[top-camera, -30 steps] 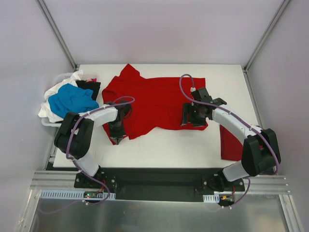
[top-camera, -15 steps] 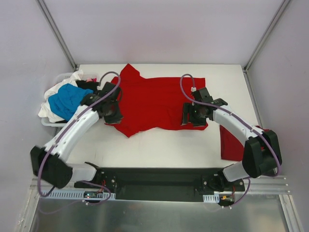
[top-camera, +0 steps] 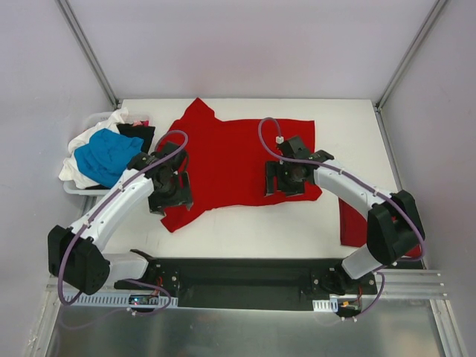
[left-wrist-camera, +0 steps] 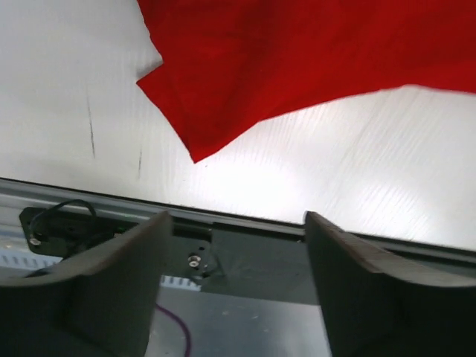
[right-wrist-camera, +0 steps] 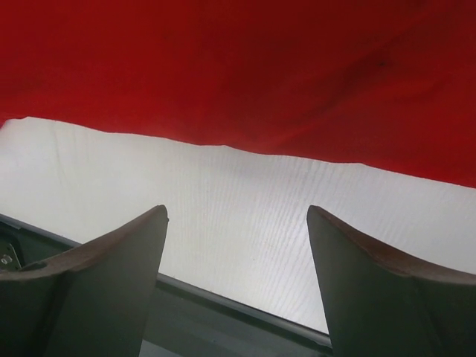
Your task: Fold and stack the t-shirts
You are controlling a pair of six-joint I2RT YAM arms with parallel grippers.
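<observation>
A red t-shirt point(top-camera: 238, 152) lies spread across the middle of the white table point(top-camera: 253, 227) in the overhead view, one sleeve pointing to the upper centre of the frame and a loose corner trailing toward the lower left. The left gripper point(top-camera: 169, 192) hangs over the shirt's left edge, its fingers point(left-wrist-camera: 111, 282) apart and holding nothing. In its wrist view the shirt's pointed corner fills the upper half of the frame, and the dark rail at the table's front edge shows between the jaws. The right gripper point(top-camera: 285, 178) is poised over the shirt's lower right part, its fingers point(right-wrist-camera: 97, 282) likewise spread wide and empty. The red hem runs across the top of its wrist view above bare table. At the left edge of the overhead frame, a heap of t-shirts point(top-camera: 104, 152) sits just beside the red one, blue on top of white with black at its upper right. A flat red cloth point(top-camera: 352, 219) lies at the table's right edge, partly hidden by the right arm.
</observation>
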